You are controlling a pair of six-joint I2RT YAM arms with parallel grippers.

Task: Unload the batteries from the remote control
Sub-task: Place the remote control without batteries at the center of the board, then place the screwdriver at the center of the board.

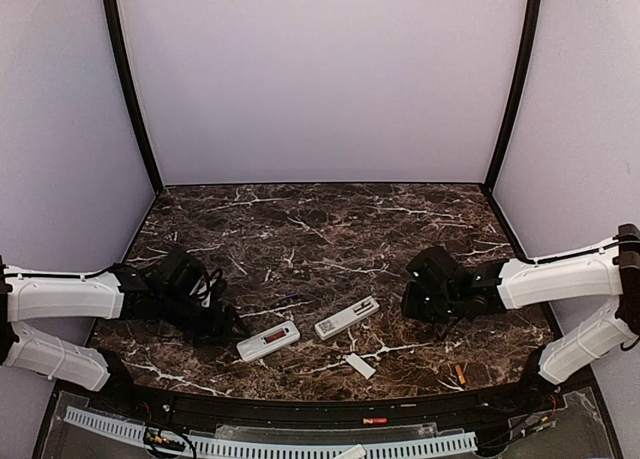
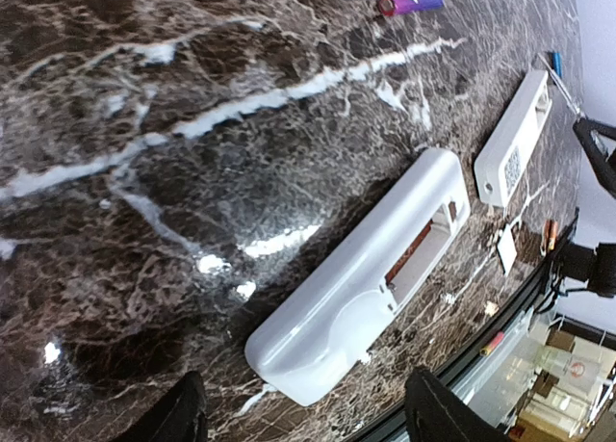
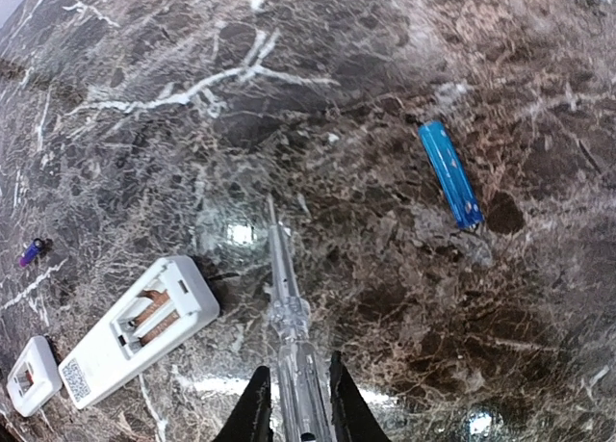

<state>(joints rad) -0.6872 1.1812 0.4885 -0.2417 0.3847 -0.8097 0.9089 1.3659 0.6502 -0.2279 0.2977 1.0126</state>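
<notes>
Two white remotes lie face down near the table's front. The left remote (image 1: 268, 341) has its compartment open with a red battery (image 2: 408, 260) inside. The right remote (image 1: 346, 318) shows two orange batteries (image 3: 154, 313) in its open compartment. My left gripper (image 1: 228, 327) is open, its fingers (image 2: 183, 415) straddling the near end of the left remote (image 2: 371, 269) without touching it. My right gripper (image 1: 415, 304) is shut on a clear-handled screwdriver (image 3: 289, 317), whose tip rests on the table just right of the right remote (image 3: 140, 331).
A loose blue battery (image 3: 450, 174) lies right of the screwdriver. A purple battery (image 2: 409, 1) lies behind the remotes. A white cover (image 1: 360, 366) and an orange battery (image 1: 460, 374) lie near the front edge. A red battery (image 1: 375, 420) sits on the front ledge.
</notes>
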